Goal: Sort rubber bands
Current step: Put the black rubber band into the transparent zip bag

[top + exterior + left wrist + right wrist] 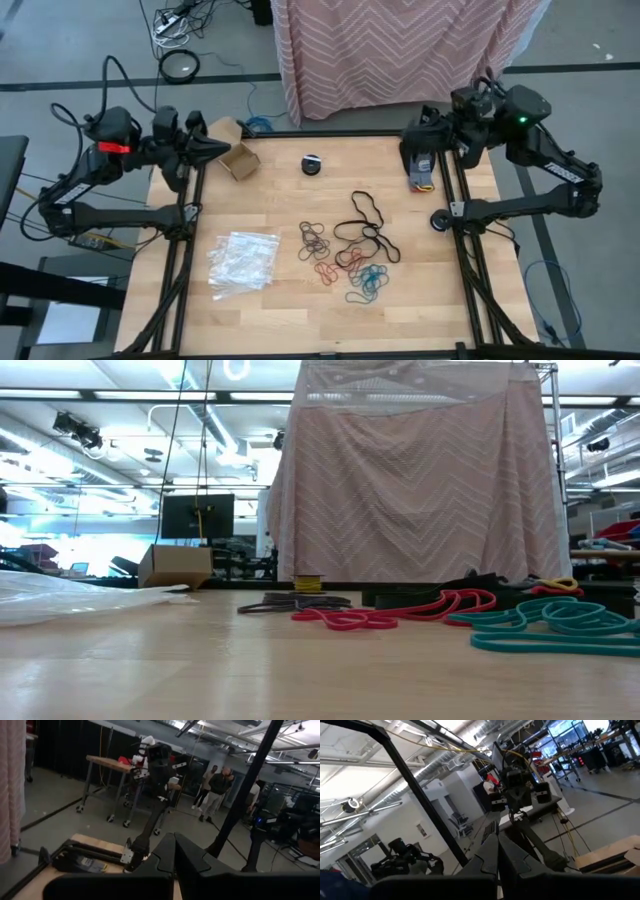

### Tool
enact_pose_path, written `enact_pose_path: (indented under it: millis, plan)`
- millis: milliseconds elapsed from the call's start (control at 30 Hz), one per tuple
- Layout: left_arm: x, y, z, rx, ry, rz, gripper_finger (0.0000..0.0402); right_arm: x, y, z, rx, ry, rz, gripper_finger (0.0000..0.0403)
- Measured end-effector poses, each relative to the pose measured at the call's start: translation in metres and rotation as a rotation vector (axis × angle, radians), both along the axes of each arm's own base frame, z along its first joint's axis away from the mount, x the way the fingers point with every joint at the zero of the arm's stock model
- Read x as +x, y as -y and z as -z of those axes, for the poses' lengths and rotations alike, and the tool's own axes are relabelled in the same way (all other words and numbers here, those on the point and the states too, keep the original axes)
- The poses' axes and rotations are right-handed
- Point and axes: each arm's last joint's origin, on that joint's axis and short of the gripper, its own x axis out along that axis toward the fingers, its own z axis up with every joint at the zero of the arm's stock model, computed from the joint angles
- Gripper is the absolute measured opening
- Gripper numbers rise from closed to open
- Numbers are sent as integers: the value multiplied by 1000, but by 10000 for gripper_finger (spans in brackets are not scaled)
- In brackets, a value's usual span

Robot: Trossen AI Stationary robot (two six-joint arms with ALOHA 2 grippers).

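Your rubber bands [348, 250] lie tangled at the table's [280, 320] lower centre, unsorted. Both end effectors, left [215, 148] and right [420, 170], are moving slowly at the upper corners, fingers together, holding nothing.

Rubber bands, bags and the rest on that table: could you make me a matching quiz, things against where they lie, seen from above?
Things:
1. teal bands
2. plastic bags
3. cardboard box
4. black disc

Places:
A. far left corner, by the left pincer
B. far edge, middle
C. near side, left
D. near side, nearest of the bands

Pairs: 1-D, 2-C, 3-A, 4-B
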Motion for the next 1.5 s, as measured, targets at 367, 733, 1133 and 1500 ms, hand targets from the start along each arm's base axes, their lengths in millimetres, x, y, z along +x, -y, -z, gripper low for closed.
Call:
enact_pose_path:
  millis: [367, 733, 1133, 1500]
  plan:
    - [-12, 6, -3, 36, 34, 64, 14, -44, -8, 4, -38, -54, 119, 0]
    - [-35, 16, 14, 129, 81, 134, 14, -102, -23, 31, -35, -25, 283, 0]
    - [-44, 17, 79, -78, 240, 125, 14, -106, -25, 76, 6, 34, 232, 0]
    - [-51, 19, 80, -51, 259, 118, 14, -116, -28, 80, -12, 32, 237, 0]
